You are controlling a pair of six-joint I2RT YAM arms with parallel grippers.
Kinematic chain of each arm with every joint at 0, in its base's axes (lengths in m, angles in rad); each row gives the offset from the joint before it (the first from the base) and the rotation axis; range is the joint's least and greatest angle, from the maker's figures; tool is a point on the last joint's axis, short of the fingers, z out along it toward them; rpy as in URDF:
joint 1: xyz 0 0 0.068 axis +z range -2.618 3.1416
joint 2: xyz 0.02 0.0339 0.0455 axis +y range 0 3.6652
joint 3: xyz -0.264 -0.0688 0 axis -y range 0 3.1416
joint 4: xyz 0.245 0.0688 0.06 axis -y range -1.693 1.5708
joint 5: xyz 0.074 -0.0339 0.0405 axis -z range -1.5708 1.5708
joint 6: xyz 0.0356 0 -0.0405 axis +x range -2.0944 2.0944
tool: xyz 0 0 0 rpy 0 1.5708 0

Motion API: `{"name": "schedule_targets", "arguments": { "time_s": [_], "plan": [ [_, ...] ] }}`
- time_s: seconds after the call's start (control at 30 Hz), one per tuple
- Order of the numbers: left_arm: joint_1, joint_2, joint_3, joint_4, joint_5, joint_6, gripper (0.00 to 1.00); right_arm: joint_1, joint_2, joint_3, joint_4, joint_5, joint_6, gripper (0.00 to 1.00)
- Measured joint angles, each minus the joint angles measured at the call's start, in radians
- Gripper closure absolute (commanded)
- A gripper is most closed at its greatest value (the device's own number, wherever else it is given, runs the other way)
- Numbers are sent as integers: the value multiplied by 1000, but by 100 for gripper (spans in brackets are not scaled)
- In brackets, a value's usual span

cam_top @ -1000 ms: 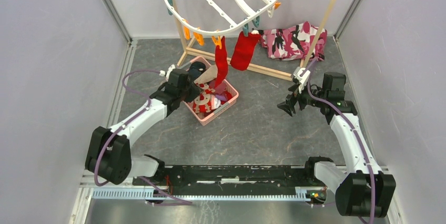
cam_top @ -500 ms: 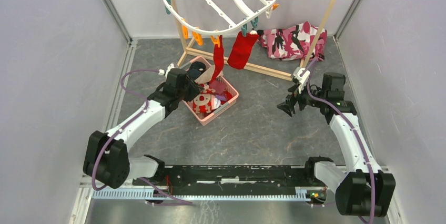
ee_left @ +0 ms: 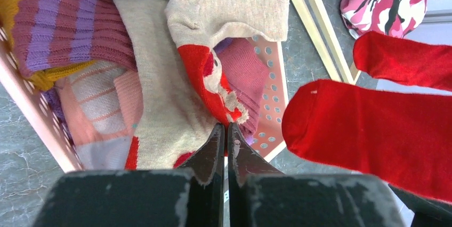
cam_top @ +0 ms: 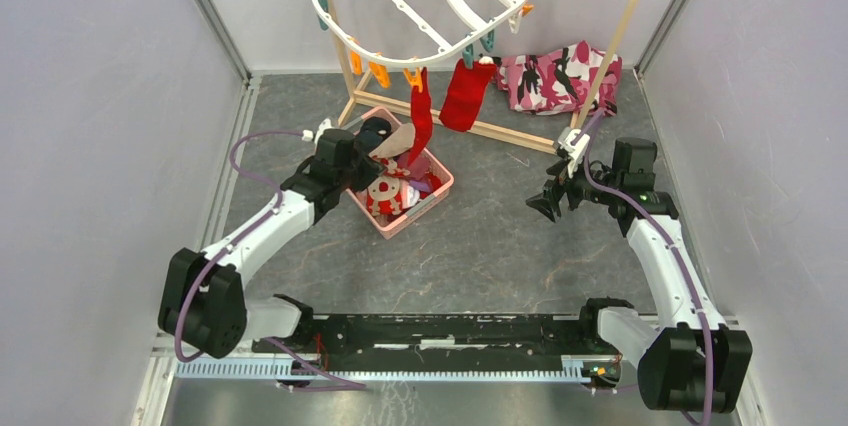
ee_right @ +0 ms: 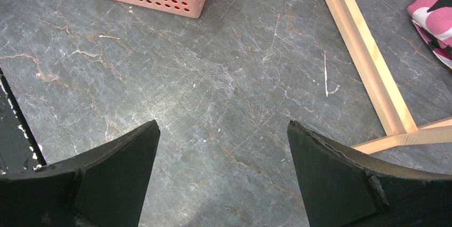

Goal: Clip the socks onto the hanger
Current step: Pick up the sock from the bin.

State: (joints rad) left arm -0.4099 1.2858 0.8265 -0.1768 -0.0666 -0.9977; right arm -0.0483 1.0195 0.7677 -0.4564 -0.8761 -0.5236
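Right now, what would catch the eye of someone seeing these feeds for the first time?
Two red socks dangle from pegs on the white hanger, top centre. Below, the pink basket is heaped with socks, the left gripper shut against a beige-and-red sock; a grip is unclear. The right gripper hangs open over grey floor, right side.

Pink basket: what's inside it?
The pink basket holds piled socks: a beige sock with red patches, a purple-and-yellow striped sock, a pink sock, a magenta sock. Anything beneath them is covered.
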Motion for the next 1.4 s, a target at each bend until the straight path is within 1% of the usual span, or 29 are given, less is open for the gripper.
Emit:
{"name": "schedule_targets", "arguments": {
  "time_s": [0.13,0.33,0.43,0.67,1.0,1.23,1.3,1.4],
  "plan": [
    [0,-44,-1,-12,-8,13,98,0,-3,0,0,0,0,2],
    [0,-248,-2,-18,-38,66,98,0,-5,0,0,-7,0,2],
    [0,-312,2,-14,-37,97,98,-1,-5,0,0,-8,0,2],
    [0,-365,52,-36,-38,145,98,-1,-5,0,0,-22,-2,2],
    [0,-410,219,-136,3,220,98,-1,-5,0,-16,-44,-33,2],
    [0,-488,291,-213,79,265,98,-1,-5,6,-95,-78,-135,2],
    [0,-500,308,-239,117,278,98,-1,2,29,-163,-103,-219,2],
    [0,-504,344,-266,184,293,98,0,31,93,-323,-147,-419,2]
  ]
}}
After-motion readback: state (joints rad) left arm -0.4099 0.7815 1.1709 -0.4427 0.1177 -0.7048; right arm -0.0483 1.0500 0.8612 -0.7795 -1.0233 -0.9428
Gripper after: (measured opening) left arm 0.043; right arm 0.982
